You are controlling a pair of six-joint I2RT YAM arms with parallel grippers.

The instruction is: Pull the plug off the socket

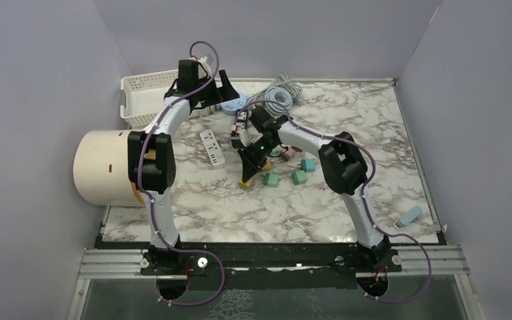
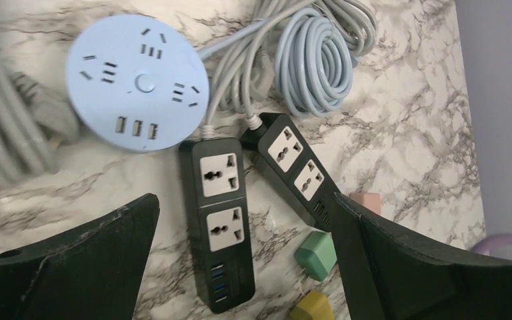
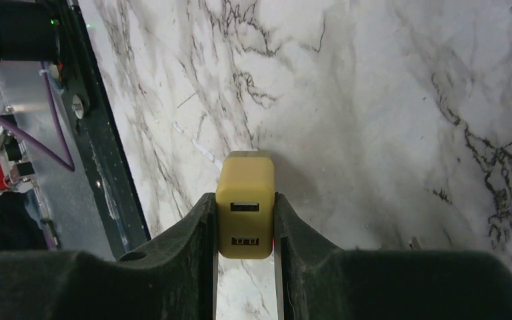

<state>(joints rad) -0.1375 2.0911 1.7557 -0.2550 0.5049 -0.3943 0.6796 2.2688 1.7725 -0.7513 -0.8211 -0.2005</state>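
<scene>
— Right claw, state?
— My right claw (image 3: 244,200) is pinched on the yellow plug (image 3: 245,183). One finger (image 3: 187,247) presses each flat side, and the gap is only as wide as the plug. Its two USB ports face my wrist camera.
— Where is the plug?
— Over bare marble table (image 3: 373,100), near the middle in the top view (image 1: 246,181), with no socket on it. I cannot tell whether it touches the marble.
— Left claw?
— My left claw (image 2: 243,200) is spread wide and grips nothing. It hangs at the far side of the table, above a black power strip (image 2: 220,220).
— Around it?
— A second black strip (image 2: 297,170) lies just beside the first, angled away. A round blue socket hub (image 2: 137,83) sits beyond them (all outlets in view are vacant). A green plug (image 2: 317,253) lies loose near my right-hand finger (image 2: 407,267).
</scene>
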